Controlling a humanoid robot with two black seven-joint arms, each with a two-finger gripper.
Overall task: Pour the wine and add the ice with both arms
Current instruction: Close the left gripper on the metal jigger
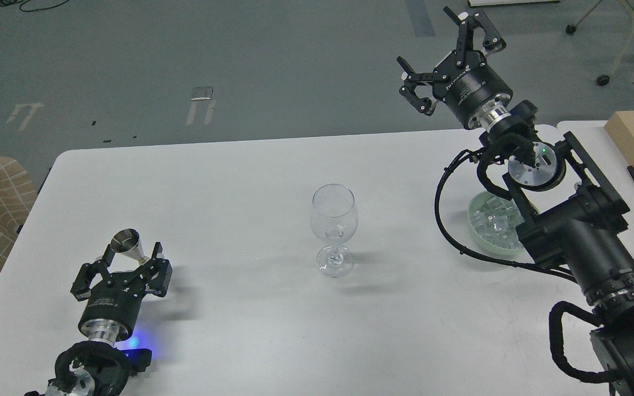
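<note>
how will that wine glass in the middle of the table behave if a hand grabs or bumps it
The wine glass looks thin-walled and clear, so probably fragile under a hard squeeze. Its wide bowl sits high on a thin stem over a small foot, so a sideways bump would likely tip it. The smooth surface may slip.

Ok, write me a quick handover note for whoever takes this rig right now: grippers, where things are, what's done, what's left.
Left gripper: open, low over the table's near left corner, its fingers either side of the steel jigger, not closed on it.
Right gripper: open and empty, raised high past the table's far edge.
Wine glass: upright mid-table, looks empty.
Ice: all in the shallow dish at the right, partly hidden behind the right arm.
Done: nothing visible poured or added.
Left: grasp the jigger, pour into the glass, then add ice.
</note>
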